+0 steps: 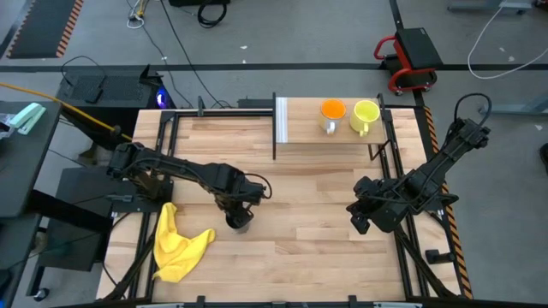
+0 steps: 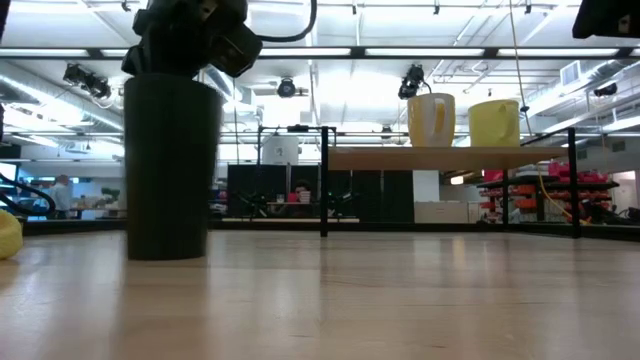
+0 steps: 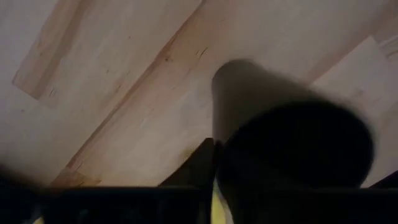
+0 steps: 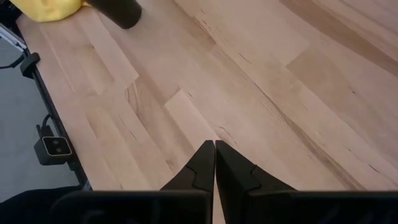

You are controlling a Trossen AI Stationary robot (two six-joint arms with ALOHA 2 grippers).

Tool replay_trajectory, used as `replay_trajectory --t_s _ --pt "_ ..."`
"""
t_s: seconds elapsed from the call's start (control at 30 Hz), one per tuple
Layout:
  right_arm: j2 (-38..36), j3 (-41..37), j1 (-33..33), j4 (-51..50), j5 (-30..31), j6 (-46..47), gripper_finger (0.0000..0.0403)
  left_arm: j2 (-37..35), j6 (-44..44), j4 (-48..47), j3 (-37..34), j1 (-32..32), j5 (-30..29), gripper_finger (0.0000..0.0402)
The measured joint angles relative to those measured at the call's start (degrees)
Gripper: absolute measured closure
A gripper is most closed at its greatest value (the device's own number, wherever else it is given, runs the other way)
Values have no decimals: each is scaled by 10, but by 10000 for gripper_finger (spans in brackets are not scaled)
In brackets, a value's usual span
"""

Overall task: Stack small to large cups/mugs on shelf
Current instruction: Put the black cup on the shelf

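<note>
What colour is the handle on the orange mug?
White; the orange mug's handle shows best in the high view.

We can read no text, label, brand, number or sign in any of the four views. The cups, the shelf, the tabletop and the arms carry no legible marking, and whatever hangs in the room beyond the table is too small for us to make out.

Grey floor (image 1: 282, 34), ceiling strip lights (image 2: 420, 51), red stool (image 1: 409, 56), cables
</note>
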Motion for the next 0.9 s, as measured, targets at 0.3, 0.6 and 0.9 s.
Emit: replay_trajectory --t_s 0.3,0.6,0.9 --pt "0 0 0 0 0 -10 383 0 -2 4 0 3 0 388" --pt "0 0 0 -1 0 -10 383 -2 23 -24 67 37 9 393" --pt "0 0 0 -3 19 -15 383 0 101 -134 236 113 -25 393"
